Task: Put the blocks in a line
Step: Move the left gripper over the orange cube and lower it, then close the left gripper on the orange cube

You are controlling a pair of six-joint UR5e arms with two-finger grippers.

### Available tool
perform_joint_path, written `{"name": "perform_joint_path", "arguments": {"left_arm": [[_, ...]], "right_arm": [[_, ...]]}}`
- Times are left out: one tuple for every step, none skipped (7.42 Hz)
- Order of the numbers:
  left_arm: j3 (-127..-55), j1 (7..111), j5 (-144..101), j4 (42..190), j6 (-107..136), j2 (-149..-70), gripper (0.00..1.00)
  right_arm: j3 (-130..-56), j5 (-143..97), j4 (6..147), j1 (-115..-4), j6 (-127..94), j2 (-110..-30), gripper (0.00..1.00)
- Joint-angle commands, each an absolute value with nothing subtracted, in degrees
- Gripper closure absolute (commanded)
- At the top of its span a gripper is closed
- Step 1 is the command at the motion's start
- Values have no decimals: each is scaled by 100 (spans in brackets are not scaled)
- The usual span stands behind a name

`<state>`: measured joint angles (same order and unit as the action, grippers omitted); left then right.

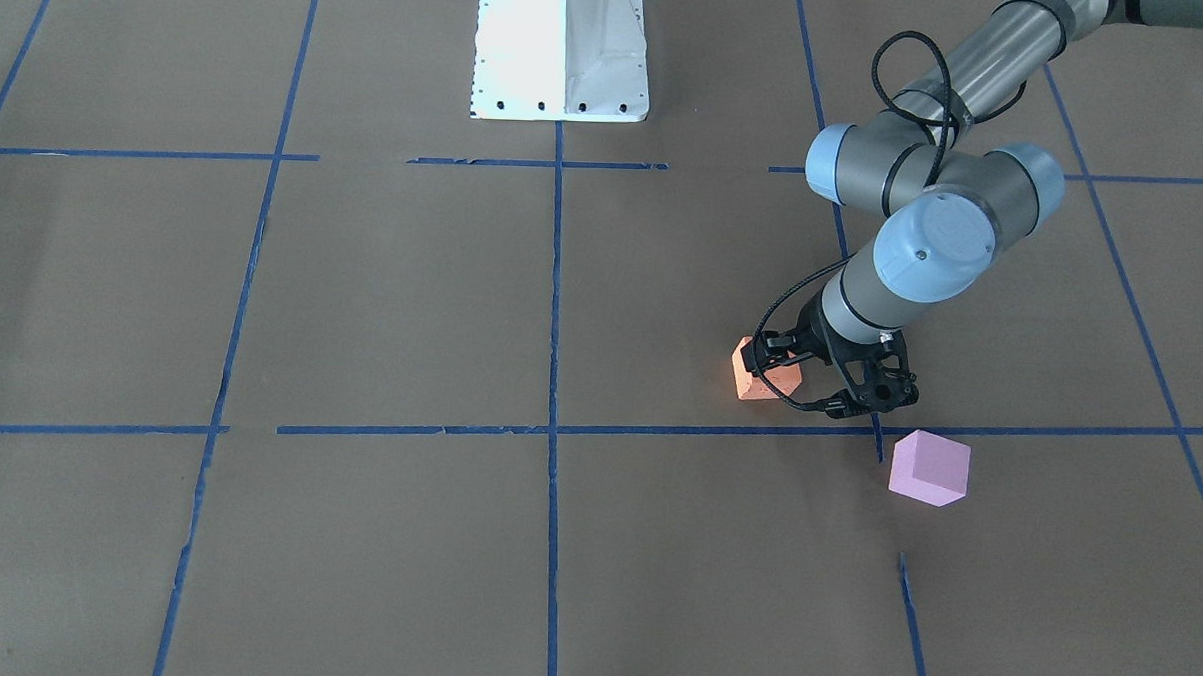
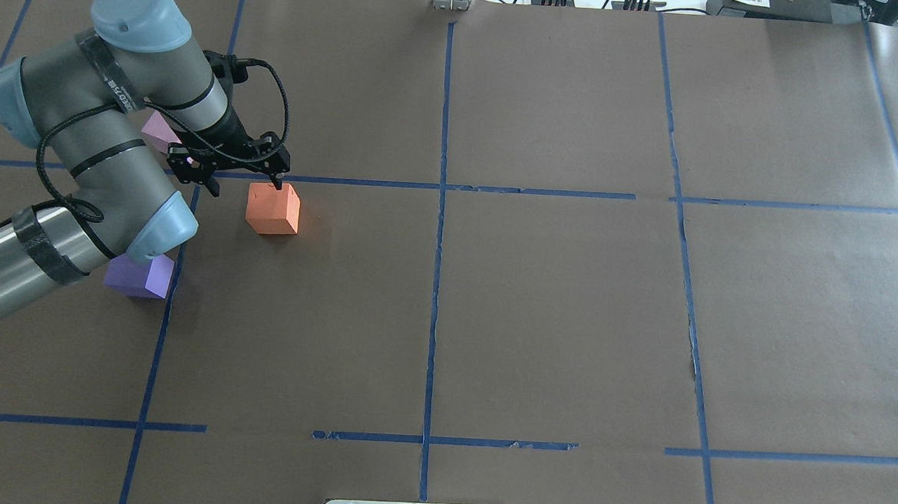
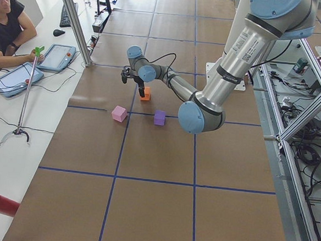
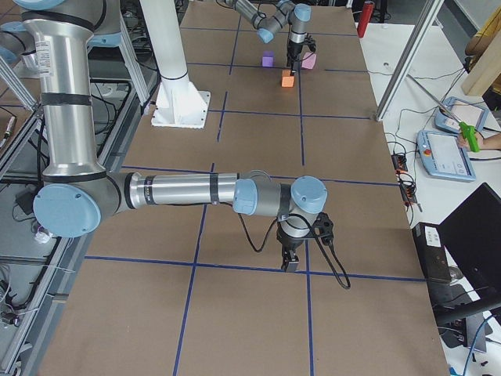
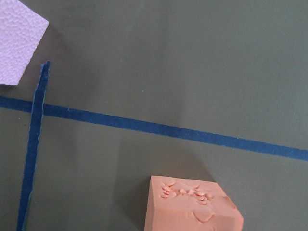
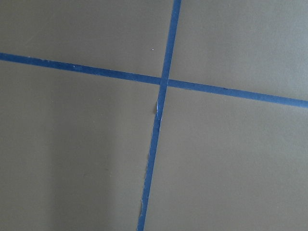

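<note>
My left gripper [image 2: 243, 186] hangs low over the table [image 2: 553, 311], jaws spread wide and holding nothing. The orange block [image 2: 273, 208] sits on the brown paper just beside my right-hand fingertip [image 2: 276, 182], which stands over the block's far top edge. I cannot tell whether the two touch. The block is off to that finger's side and is not between the jaws. In the left wrist view it lies just on the near side of a strip of blue tape [image 5: 159, 129], its top face pitted.

The pink block [image 1: 929, 468] rests near my left gripper, beyond it on the side away from my base and across the tape. The purple block [image 2: 140, 276] lies behind the gripper, toward my base, half hidden under my left arm's elbow. The three blocks stand apart from each other in a triangle.

My right gripper [image 4: 291, 265] points down over a tape crossing, well apart from all three blocks. I cannot tell how its jaws stand.
</note>
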<state>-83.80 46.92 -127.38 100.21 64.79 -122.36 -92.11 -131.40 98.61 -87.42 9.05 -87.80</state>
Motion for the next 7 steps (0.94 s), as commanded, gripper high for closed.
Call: {"name": "perform_joint_path", "arguments": {"left_arm": [[-8175, 4615, -12718, 10072, 6521, -12313, 0], [-8165, 4553, -12631, 10133, 6539, -12322, 0], [-8156, 4527, -12630, 10151, 6539, -12322, 0], [-8165, 4526, -12630, 10160, 6539, -12322, 0], [-8165, 4526, -12630, 10160, 6530, -12322, 1], [-8165, 4526, -12630, 10160, 6530, -12322, 2], [-8165, 4500, -12621, 10204, 6539, -12314, 16]], "right_arm": [[-9211, -13140, 9861, -8736, 905, -8780, 0], [-9211, -13140, 9861, -8745, 905, -8780, 0], [-9211, -13140, 9861, -8745, 905, -8780, 0], [-9211, -13140, 9861, -8745, 905, -8780, 0], [-9211, -13140, 9861, -8745, 905, -8780, 0], [-9211, -13140, 9861, -8745, 905, -8780, 0], [-9211, -13140, 9861, -8745, 905, -8780, 0]]}}
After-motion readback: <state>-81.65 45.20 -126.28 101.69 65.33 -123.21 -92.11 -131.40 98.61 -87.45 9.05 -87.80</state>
